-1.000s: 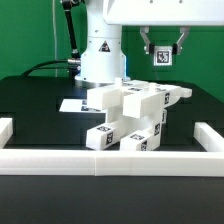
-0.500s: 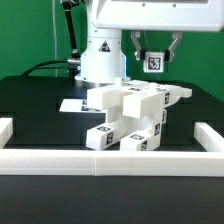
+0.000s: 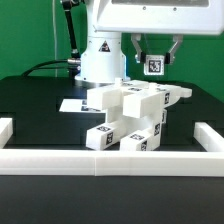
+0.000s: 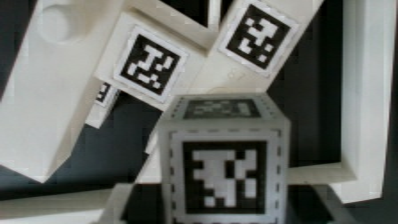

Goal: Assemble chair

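Rao: Compared with one second back, the hand (image 3: 153,60) sits further toward the exterior view's left and a little lower. Over the last half second it has sunk slightly.

Lin: Hand state?

Rao: Its fingers pinch a small tagged block (image 3: 153,65), which hangs in the air between them with its tag facing the camera, well above the counter (image 3: 40,100).

Lin: And the chair?

Rao: The chair (image 3: 128,118) stands partly built mid-counter — a stepped white stack of slabs and posts, with tags on its low front faces. It is unmoved across all three exterior frames. The hand is above the chair's half on the exterior view's right and does not touch it; I cannot tell the offset in depth.

Lin: Wrist view?

Rao: The block stands upright close to the lens, with tags on two of its faces. Behind it leans a tilted white slab (image 4: 63,110) carrying more tags.

Lin: Surroundings?

Rao: The marker board (image 3: 72,104) lies flat just beside the chair, on the exterior view's left. A long low white rail (image 3: 110,160) runs across the front.
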`<control>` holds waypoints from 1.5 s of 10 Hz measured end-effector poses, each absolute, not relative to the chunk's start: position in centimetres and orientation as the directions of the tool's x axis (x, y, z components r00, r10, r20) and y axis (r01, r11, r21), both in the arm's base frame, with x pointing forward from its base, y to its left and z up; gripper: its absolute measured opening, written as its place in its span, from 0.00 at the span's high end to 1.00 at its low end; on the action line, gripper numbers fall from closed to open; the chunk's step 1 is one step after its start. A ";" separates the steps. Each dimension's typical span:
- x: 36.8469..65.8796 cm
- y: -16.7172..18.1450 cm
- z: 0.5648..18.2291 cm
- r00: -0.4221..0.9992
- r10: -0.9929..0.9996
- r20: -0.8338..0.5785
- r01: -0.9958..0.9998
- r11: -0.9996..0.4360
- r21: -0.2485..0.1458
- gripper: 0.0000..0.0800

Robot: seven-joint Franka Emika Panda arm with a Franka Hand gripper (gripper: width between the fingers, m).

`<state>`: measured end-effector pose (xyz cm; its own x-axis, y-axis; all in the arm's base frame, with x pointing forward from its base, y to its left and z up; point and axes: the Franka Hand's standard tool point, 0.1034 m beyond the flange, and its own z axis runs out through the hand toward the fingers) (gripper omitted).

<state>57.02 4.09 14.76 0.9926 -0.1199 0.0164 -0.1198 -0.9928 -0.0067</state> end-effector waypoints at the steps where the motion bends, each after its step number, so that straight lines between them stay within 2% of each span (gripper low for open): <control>1: 57.2 4.0 14.5 0.993 -0.119 0.024 -0.119 -0.993 -0.003 0.64; 15: 56.9 4.2 13.2 0.993 -0.115 0.013 -0.116 -0.993 0.008 0.64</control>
